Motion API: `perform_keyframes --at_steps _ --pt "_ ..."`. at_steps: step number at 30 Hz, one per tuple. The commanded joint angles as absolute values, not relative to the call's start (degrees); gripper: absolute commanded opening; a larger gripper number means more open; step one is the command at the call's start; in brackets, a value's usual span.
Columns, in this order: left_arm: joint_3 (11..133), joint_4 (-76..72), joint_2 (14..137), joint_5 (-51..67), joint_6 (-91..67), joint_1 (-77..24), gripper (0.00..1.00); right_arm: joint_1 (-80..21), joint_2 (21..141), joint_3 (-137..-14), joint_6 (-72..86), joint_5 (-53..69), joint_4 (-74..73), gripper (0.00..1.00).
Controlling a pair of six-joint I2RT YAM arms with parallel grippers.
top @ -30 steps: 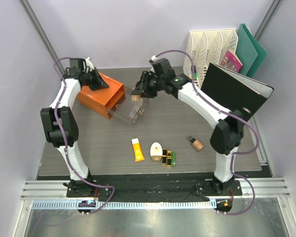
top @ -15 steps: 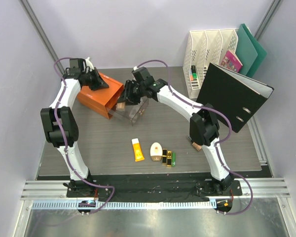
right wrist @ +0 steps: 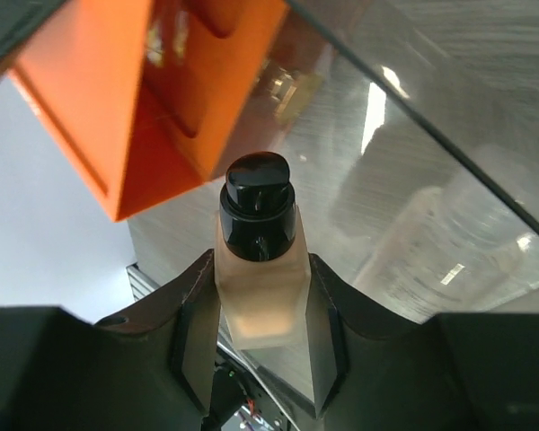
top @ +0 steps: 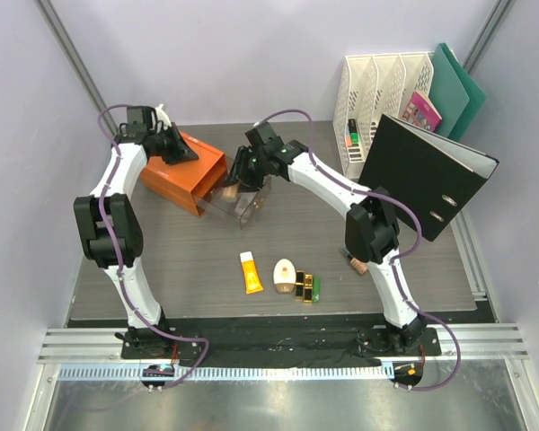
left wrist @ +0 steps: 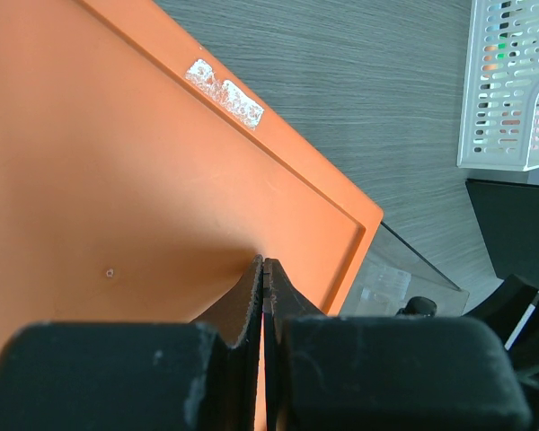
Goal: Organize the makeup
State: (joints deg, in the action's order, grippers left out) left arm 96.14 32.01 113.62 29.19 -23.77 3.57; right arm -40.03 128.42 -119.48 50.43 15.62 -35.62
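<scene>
Two claws: right claw (right wrist: 260, 274) clamps foundation bottle (right wrist: 259, 305); left claw (left wrist: 264, 274) closed.

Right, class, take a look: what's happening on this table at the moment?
The right claw holds a beige foundation bottle at the clear drawer pulled out of the orange box. The left claw is shut against that box's top. A yellow tube, cream compact, lipsticks and small green tube lie on the table, not yet put away.
</scene>
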Motion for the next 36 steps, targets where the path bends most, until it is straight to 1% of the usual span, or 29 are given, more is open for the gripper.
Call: perform_keyframes --at_steps 1,3,4,7,12,15,17,19,20,21,23,24,26,27,28,31,36 --pt "89.38 53.00 122.34 17.23 -18.37 4.22 0.00 -39.73 127.71 -122.43 52.29 14.15 -39.28 0.47" --pt "89.47 53.09 122.34 17.23 -18.28 4.22 0.00 -39.73 127.18 -122.52 52.38 13.37 -39.99 0.52" --pt "89.47 53.00 122.43 17.23 -18.37 4.22 0.00 -39.64 126.83 -122.35 52.38 12.75 -40.16 0.64" --pt "89.39 53.09 122.52 17.58 -18.37 4.22 0.00 -39.46 125.60 -122.43 52.03 11.69 -40.17 0.70" --pt "89.82 53.26 122.52 17.49 -18.28 4.22 0.00 -39.29 122.26 -122.35 50.45 9.06 -40.17 0.70" --pt "90.70 53.79 122.78 17.58 -18.11 4.22 0.00 -38.76 117.44 -120.60 48.26 6.16 -40.25 0.70" --pt "91.14 54.14 122.87 17.49 -17.84 4.22 0.00 -38.32 111.82 -118.49 46.59 2.83 -40.25 0.70" --pt "91.49 54.49 122.87 17.40 -17.84 4.22 0.00 -38.15 107.86 -114.27 42.64 0.45 -40.43 0.70" --pt "91.67 54.49 122.78 17.40 -17.75 4.22 0.00 -38.06 103.58 -112.69 41.06 -3.48 -41.47 0.70" --pt "91.76 54.58 122.78 17.40 -17.75 4.22 0.00 -38.06 101.71 -109.02 39.30 -4.91 -42.09 0.70" --pt "91.76 54.49 122.78 17.40 -17.67 4.22 0.00 -38.06 95.84 -104.53 33.95 -9.38 -43.76 0.73" --pt "91.67 54.49 122.87 17.40 -17.67 4.31 0.00 -37.88 93.89 -99.11 32.36 -10.62 -44.20 0.73" --pt "91.50 54.23 123.31 17.75 -17.75 4.22 0.00 -37.44 90.11 -92.32 27.00 -11.95 -44.56 0.74" --pt "91.32 54.23 123.48 17.93 -17.75 4.22 0.00 -37.53 86.26 -86.02 25.85 -15.00 -44.65 0.74" --pt "91.14 54.05 123.49 18.10 -17.75 4.22 0.00 -37.44 84.48 -83.00 24.10 -16.16 -44.74 0.74" --pt "90.00 53.44 123.49 18.46 -17.93 4.22 0.00 -36.48 78.06 -72.53 24.78 -19.33 -46.40 0.75" --pt "89.21 53.26 123.48 17.84 -17.40 4.22 0.00 -34.89 74.89 -59.61 30.76 -20.92 -51.94 0.76"
